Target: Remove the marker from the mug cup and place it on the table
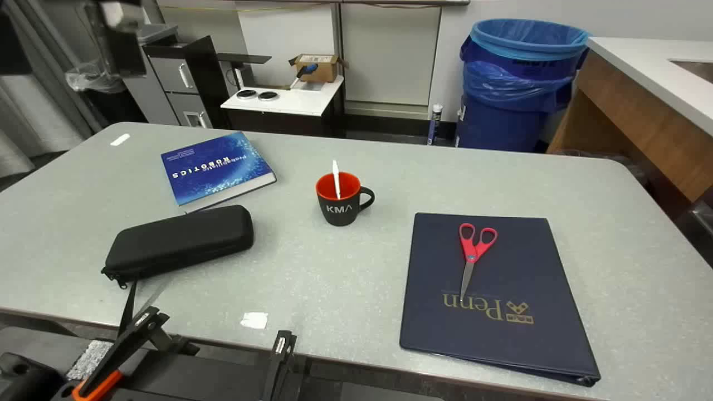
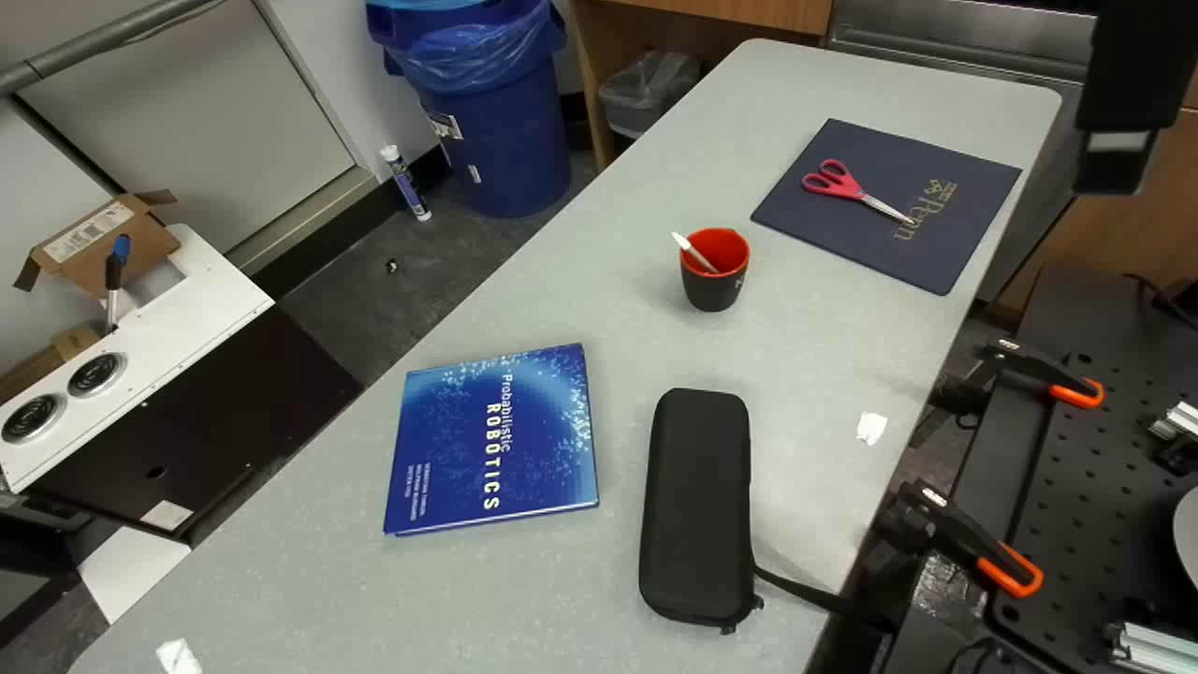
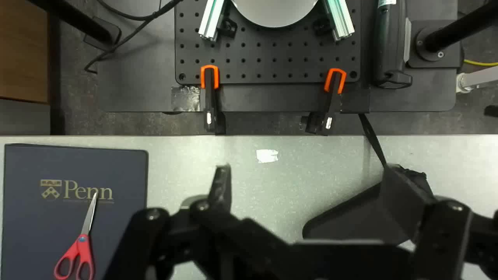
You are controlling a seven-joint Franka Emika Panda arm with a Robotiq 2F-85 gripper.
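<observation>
The black mug cup (image 1: 341, 214) with a red inside stands upright on the grey table (image 1: 312, 278) in both exterior views (image 2: 711, 292). The whitish marker (image 1: 336, 177) leans inside it with its upper end above the rim, and it also shows in an exterior view (image 2: 693, 253). My gripper (image 3: 307, 171) is open in the wrist view, with nothing between its fingers. It hangs above the table, apart from the mug. Dark blurred parts of it show at the top edge of both exterior views. The mug and marker do not show in the wrist view.
A black case (image 1: 181, 242) and a blue book (image 1: 217, 167) lie on one side of the mug. A dark blue folder (image 1: 501, 334) with red-handled scissors (image 1: 471, 253) on it lies on the other side. Clamps (image 3: 210, 97) stand at the robot's base edge.
</observation>
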